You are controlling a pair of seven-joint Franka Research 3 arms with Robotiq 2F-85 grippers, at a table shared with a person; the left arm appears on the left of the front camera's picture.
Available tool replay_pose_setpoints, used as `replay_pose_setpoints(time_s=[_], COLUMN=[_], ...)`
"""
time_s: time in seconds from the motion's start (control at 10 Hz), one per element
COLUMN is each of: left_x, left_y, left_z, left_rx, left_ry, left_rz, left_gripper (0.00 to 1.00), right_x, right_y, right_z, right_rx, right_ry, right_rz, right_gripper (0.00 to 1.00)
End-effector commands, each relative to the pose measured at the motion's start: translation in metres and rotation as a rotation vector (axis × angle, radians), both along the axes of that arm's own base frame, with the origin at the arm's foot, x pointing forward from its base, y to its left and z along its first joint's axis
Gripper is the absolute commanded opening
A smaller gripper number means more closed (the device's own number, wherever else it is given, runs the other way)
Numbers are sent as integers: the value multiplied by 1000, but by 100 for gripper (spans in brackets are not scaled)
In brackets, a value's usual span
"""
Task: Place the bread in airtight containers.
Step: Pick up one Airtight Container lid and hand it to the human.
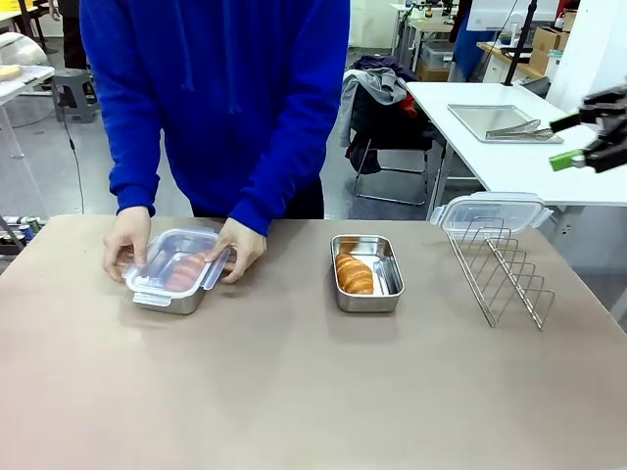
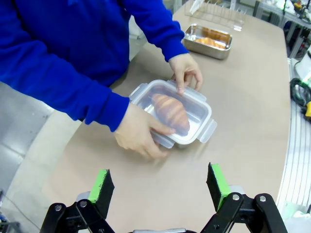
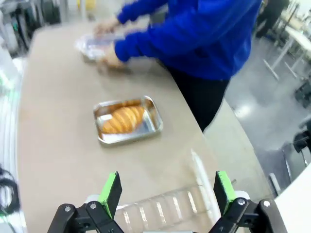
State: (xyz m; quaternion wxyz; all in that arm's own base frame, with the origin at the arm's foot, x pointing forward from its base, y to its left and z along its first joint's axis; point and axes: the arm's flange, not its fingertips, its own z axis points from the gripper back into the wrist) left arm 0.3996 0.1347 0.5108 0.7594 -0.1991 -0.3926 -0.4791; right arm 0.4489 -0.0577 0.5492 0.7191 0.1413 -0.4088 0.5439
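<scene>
Person's hands press clear lid onto left container with croissant. Right container open, croissant inside. Both grippers apart, empty.

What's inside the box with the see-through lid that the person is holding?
A golden croissant lies inside the lidded box, seen through the clear lid. The person's hands cover parts of the edges, so the clips there are hidden.

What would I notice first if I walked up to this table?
Probably the person in the blue hoodie at the far side, pressing a clear lid onto the steel box with a croissant inside. Then the open steel box mid-table holding another croissant, beside a wire rack.
</scene>
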Motion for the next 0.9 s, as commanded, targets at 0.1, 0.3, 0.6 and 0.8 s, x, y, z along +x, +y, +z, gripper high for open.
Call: replay_pose_setpoints(time_s=[0.1, 0.3, 0.6, 0.8], left_x=[-1, -1, -1, -1], left_y=[-1, -1, -1, -1], left_z=[1, 1, 1, 1], left_rx=[-6, -6, -6, -6], left_ry=[-10, -10, -10, -10], left_rz=[-8, -8, -8, -8], left_gripper=[100, 100, 100, 100], right_x=[64, 92, 122, 140], right_y=[32, 48, 53, 52], right_z=[-4, -27, -56, -78], right_rx=[-335, -498, -639, -696], right_ry=[97, 153, 178, 193], right_rz=[-109, -89, -84, -28], right_gripper=[100, 100, 100, 100])
